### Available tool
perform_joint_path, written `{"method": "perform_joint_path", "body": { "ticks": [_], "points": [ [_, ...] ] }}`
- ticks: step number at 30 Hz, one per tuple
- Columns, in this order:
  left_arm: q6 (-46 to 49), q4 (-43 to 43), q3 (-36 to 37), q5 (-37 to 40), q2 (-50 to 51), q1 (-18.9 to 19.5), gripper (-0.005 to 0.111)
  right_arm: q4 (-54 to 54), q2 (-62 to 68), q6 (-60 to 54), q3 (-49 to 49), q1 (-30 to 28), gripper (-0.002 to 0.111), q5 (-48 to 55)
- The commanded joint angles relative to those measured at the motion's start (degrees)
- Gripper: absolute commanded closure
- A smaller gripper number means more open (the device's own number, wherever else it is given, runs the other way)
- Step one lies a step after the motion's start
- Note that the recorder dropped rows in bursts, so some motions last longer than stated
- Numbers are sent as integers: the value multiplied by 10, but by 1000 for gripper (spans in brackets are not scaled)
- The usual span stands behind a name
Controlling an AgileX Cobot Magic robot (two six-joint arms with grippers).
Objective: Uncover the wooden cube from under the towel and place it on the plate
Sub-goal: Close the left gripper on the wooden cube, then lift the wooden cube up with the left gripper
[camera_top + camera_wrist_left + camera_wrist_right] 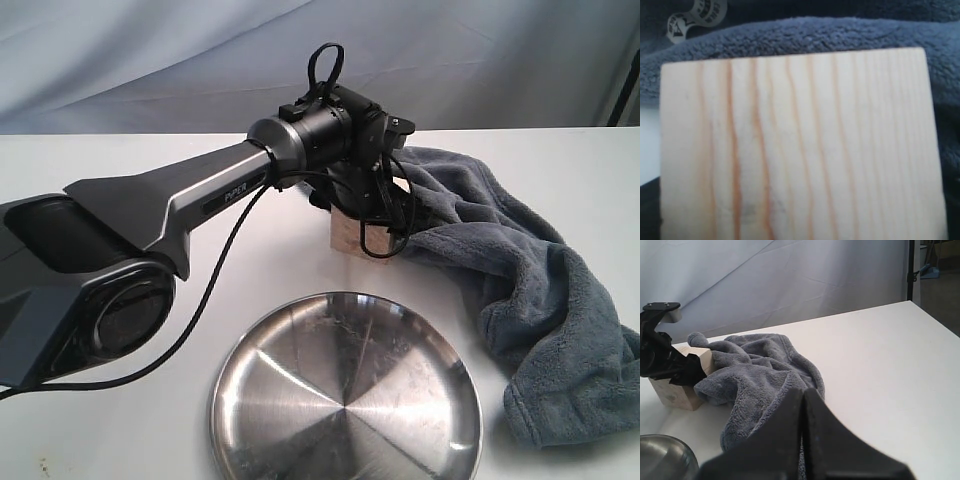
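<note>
The wooden cube point(350, 238) stands on the white table just behind the plate point(345, 395), free of the towel point(530, 300), which lies bunched to its right and touches its far side. My left gripper point(365, 222) is down over the cube, black fingers at its sides in the right wrist view point(670, 371). The cube's grained face point(800, 150) fills the left wrist view, with bits of the black fingers showing at the edges. My right gripper point(804, 390) is shut and empty, hovering near the towel point(765, 370), apart from the cube point(677, 392).
The left arm point(170, 205) stretches across the table's left half above the plate's left side. A grey backdrop hangs behind the table. The towel's lower end point(570, 400) lies right of the plate. The plate's rim point(660, 455) shows in the right wrist view.
</note>
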Motion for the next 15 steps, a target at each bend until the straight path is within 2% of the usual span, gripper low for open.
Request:
{"method": "perform_joint_path", "body": {
  "ticks": [1,6,15],
  "points": [
    [-4,26,-39,19,-7,1,107,3,-4,2,1,0,105,7],
    [-5,49,-77,54,-8,1,107,3,-4,2,1,0,105,7],
    [-10,61,-77,65,-40,1,107,3,-4,2,1,0,105,7]
  ]
}}
